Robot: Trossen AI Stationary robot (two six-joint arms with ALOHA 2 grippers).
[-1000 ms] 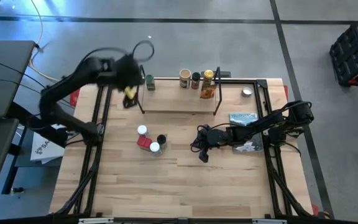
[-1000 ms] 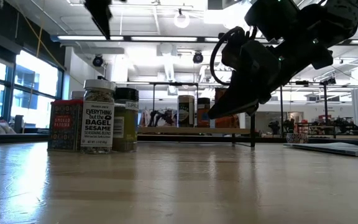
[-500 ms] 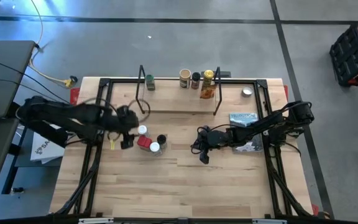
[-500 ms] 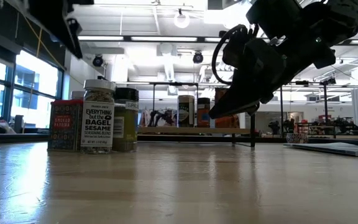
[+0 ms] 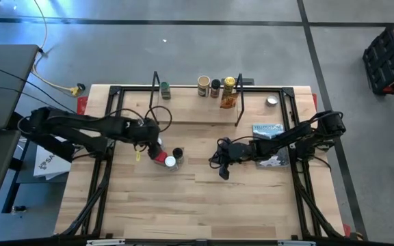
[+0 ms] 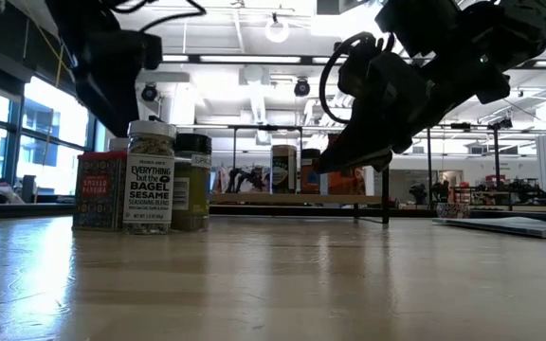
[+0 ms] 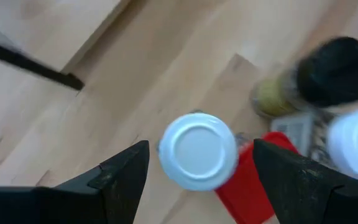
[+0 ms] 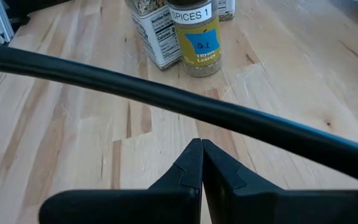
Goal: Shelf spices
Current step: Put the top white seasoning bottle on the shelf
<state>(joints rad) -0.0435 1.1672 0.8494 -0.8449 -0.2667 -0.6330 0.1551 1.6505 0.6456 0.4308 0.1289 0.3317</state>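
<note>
My left gripper (image 7: 200,148) is open and hovers above the cluster of spice jars near the table's middle (image 5: 154,142). Its two fingers (image 7: 124,177) stand on either side of a white-lidded jar (image 7: 197,151) without touching it. Beside that jar stand a red tin (image 5: 158,156), a black-lidded jar (image 5: 177,152) and another white-lidded jar (image 5: 170,162). The shelf's plank (image 5: 197,114) carries several jars (image 5: 203,85) and an orange packet (image 5: 228,102) near its far edge. My right gripper (image 8: 202,146) is shut and hangs above bare table (image 5: 223,171) to the cluster's right.
A silver disc (image 5: 271,101) and a grey-blue booklet (image 5: 267,128) lie right of the shelf, under and beside the right arm. Black frame rails (image 5: 108,116) run along the table's left and right sides. Bare wood spreads across the table's near half (image 5: 197,205).
My left gripper has left the shelf's left end, swung down and toward the near edge to the left of the jar cluster, then moved right until it stands over the white-lidded jar. The right arm has kept still.
</note>
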